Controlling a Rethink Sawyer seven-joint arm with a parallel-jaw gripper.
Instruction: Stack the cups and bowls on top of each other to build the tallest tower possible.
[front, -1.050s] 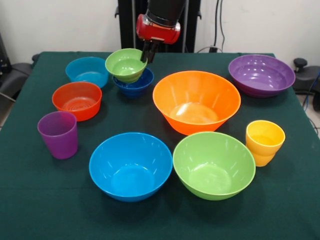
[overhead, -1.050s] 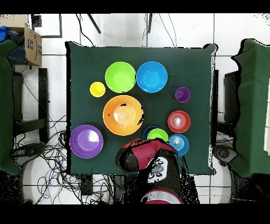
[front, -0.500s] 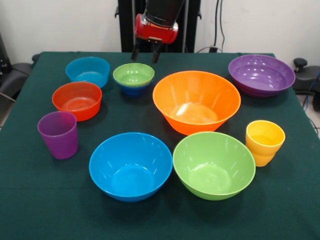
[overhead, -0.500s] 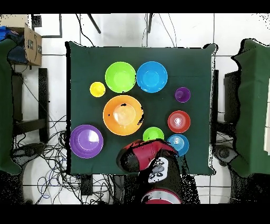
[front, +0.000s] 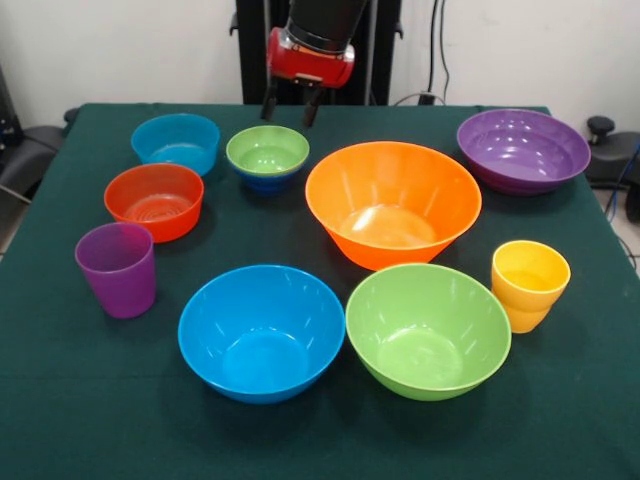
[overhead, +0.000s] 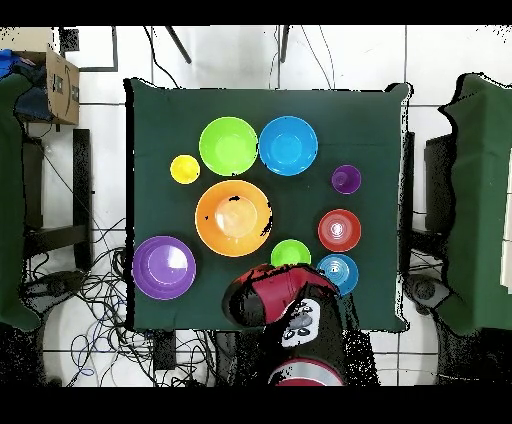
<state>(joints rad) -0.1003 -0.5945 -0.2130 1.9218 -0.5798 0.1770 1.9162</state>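
Gripper (front: 290, 110) hangs w/ fingers spread, holding nothing, just above & behind small green bowl (front: 267, 150). That bowl sits nested in small dark blue bowl (front: 262, 180), so tower = 2 pcs. Other 6 bowls & 2 cups sit loose on table (front: 60, 400). Risk: red-orange bowl (front: 154, 200) and light blue bowl (front: 175, 142) crowd the stack; a low sweep could knock it over.

One camera faces the table (front: 90, 400) from its near side; another looks straight down; both share the whole tabletop.
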